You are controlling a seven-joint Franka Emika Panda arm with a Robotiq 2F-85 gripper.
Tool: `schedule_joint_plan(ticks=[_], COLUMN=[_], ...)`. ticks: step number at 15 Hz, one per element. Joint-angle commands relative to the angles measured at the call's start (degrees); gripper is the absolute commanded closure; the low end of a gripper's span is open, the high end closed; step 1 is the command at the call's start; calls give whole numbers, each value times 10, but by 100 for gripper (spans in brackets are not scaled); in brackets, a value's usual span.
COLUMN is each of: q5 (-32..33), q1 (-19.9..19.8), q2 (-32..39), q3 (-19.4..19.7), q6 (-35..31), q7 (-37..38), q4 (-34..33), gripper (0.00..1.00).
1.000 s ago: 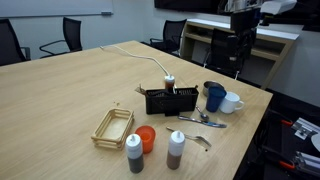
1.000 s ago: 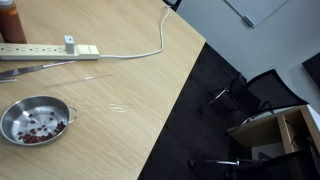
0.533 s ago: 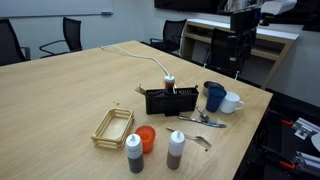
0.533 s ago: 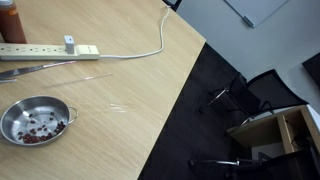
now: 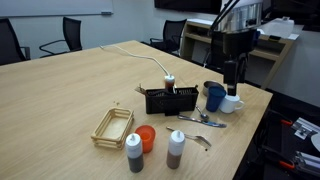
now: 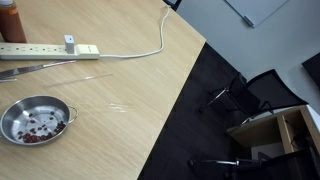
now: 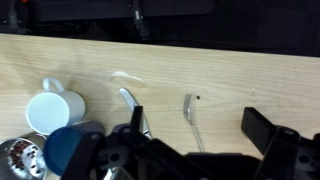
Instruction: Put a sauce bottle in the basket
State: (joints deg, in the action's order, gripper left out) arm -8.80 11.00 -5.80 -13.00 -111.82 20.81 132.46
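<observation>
Over the fork, the gripper (image 5: 232,80) hangs, jaws apart; the sauce bottle (image 5: 176,150) stands near the basket (image 5: 100,125).

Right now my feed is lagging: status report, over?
Gripper open, empty, above fork. Sauce bottle upright on table, outside basket. Orange container sits between them.

This is an office meeting room: a long light-wood tabletop (image 5: 60,90) with black swivel chairs (image 5: 68,33) along its far edge, wooden desks (image 5: 270,38) beyond its far corner, dark carpet (image 6: 200,140) and a power strip (image 6: 50,49).
</observation>
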Motion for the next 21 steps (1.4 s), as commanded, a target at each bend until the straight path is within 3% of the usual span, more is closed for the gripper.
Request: schedule_joint_plan(ticks=[1, 9, 10, 21], q5=[-29, -44, -31, -28], q1=[25, 80, 79, 85], q2=[48, 134, 124, 135], q3=[-18, -57, -51, -56], q6=[-47, -154, -136, -153], q7=[-26, -77, -52, -68], q4=[-14, -30, -24, -28], gripper=[0, 0, 0, 0])
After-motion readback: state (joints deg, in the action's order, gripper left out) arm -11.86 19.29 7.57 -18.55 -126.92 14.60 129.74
